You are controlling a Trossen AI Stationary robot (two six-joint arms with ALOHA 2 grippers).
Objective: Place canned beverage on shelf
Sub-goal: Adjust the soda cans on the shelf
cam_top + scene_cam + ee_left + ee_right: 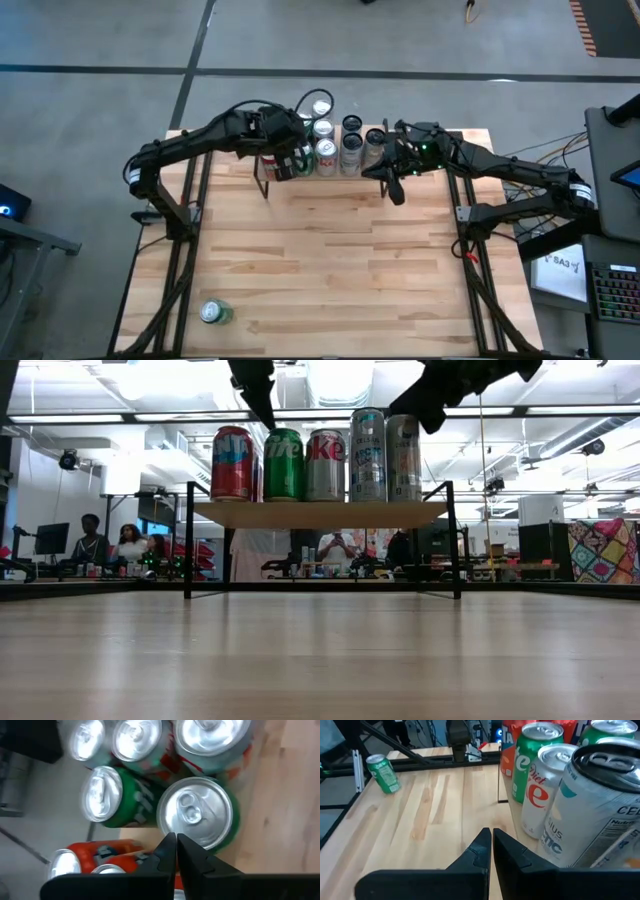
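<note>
One green can [214, 313] stands apart from the rest, near the table's [330, 260] front left corner, well away from the shelf [320, 513] at the back edge. We see it again in the right wrist view, standing upright on the wood.

The shelf already carries a row of cans [318, 465], red, green, a Diet Coke and two taller silver ones, with more behind. Both arms sit up there. We read the left gripper [176, 851] as pinched closed with nothing between its fingers, hovering just over a green can's top. The right gripper [491, 842] is likewise closed and empty, beside the tall silver cans.

We judge the stray can to be the next one to fetch. It should be stiff if full, easily dented if empty, with a smooth painted wall that could slip. We would take it around the middle of its body, jaws opened wide first, squeezing only gently.
</note>
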